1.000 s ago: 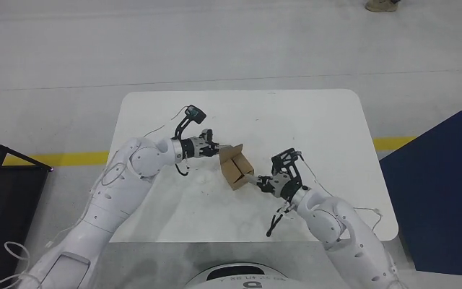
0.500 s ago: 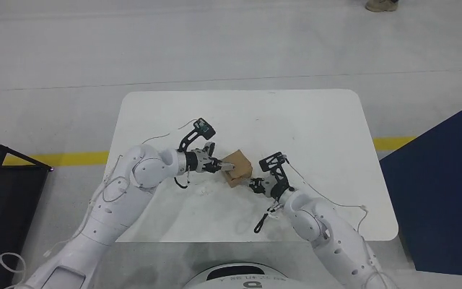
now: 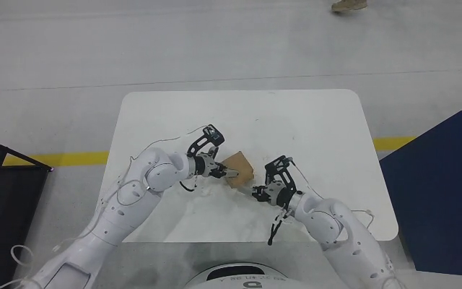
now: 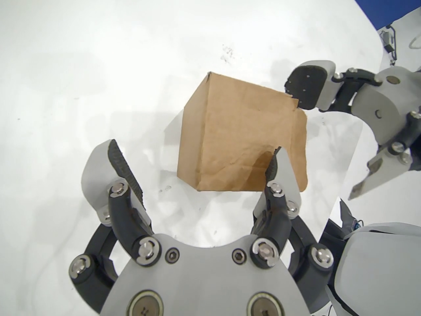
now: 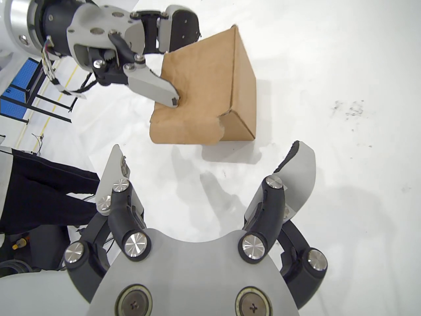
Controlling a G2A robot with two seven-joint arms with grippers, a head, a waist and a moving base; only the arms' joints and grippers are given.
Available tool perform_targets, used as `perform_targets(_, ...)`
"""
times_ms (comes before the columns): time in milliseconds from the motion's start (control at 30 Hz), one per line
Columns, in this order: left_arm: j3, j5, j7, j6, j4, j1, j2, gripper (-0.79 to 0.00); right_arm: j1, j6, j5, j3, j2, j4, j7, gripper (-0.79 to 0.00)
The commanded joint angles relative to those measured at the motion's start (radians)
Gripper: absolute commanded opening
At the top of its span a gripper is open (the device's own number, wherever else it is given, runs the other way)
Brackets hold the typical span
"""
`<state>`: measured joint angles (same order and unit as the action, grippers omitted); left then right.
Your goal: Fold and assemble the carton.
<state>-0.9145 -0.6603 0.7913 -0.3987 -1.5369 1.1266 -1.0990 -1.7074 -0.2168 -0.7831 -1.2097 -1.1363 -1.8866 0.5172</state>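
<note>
On the floor at the far left stands a black frame [image 3: 29, 160]. A yellow stripe [image 3: 72, 157] on the floor runs behind it up to the left edge of the white table [image 3: 317, 123].

The left arm comes over the table top from the near-left side. The left gripper [image 3: 221, 171] is at the left side of the carton [image 3: 240, 167], with its jaws wide apart and not clamped on anything. In the left wrist view, one finger of the left gripper [image 4: 195, 147] lies over the carton [image 4: 236, 123], its tip on the wrinkled top panel, so it covers a part of this panel. The other finger hangs over bare table beside the carton's wall. In the right wrist view the left gripper [image 5: 177, 65] has the same pose: one tip on the panel, the other pad behind the far edge.

The carton [image 5: 204, 93] is brown and folded to a box form. It sits on the table a little nearer than the middle, between the two grippers. Its near flap has a ragged edge.

The right gripper [image 3: 261, 191] is just beside the carton's near-right corner. In its own view the right gripper [image 5: 207, 151] is open and holds nothing, and a strip of bare table lies before the carton. In the left wrist view the right gripper [image 4: 324, 143] has a dark pad at the carton's corner; I cannot tell if it touches. Small dark scuff marks [image 5: 350, 108] are on the table beyond.

A blue panel [image 3: 433, 202] stands at the far right.
</note>
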Motion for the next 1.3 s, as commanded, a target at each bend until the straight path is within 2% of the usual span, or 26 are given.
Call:
perform_targets(0,-0.001,0.016,0.002,0.001,0.006,-0.004,-0.001,0.0,0.01,0.01,-0.017,0.004,0.0,0.009,-0.004,-0.065)
perform_targets(267,-0.009,0.027,0.011,-0.003,0.011,-0.002,0.001,0.0,0.069,0.066,-0.13,0.078,-0.01,0.06,-0.011,-0.089)
perform_targets(500,-0.005,0.035,0.024,-0.006,0.018,-0.002,0.001,0.0,0.119,0.13,-0.166,0.122,-0.022,0.101,-0.032,-0.154)
perform_targets(533,-0.003,0.038,0.025,-0.007,0.02,-0.002,0.001,0.0,0.124,0.134,-0.172,0.128,-0.023,0.105,-0.032,-0.185)
perform_targets(567,-0.002,0.044,0.027,-0.008,0.022,-0.003,0.0,0.0,0.129,0.136,-0.174,0.132,-0.024,0.109,-0.031,-0.286)
perform_targets(633,-0.001,0.051,0.031,-0.009,0.028,-0.006,0.0,0.0,0.135,0.137,-0.178,0.139,-0.025,0.112,-0.03,-0.339)
perform_targets(1000,-0.017,0.078,0.011,-0.013,0.042,-0.022,0.0,0.0,0.122,0.19,-0.162,0.095,-0.024,0.081,-0.052,-0.329)
perform_targets(1100,-0.051,0.107,-0.032,0.015,0.046,-0.018,0.002,0.0,0.083,0.189,-0.036,0.052,-0.023,0.035,-0.077,-0.323)
perform_targets(1267,-0.123,0.094,-0.047,0.051,0.046,0.014,0.019,0.0,0.009,0.14,0.144,-0.001,-0.021,-0.047,-0.12,-0.24)
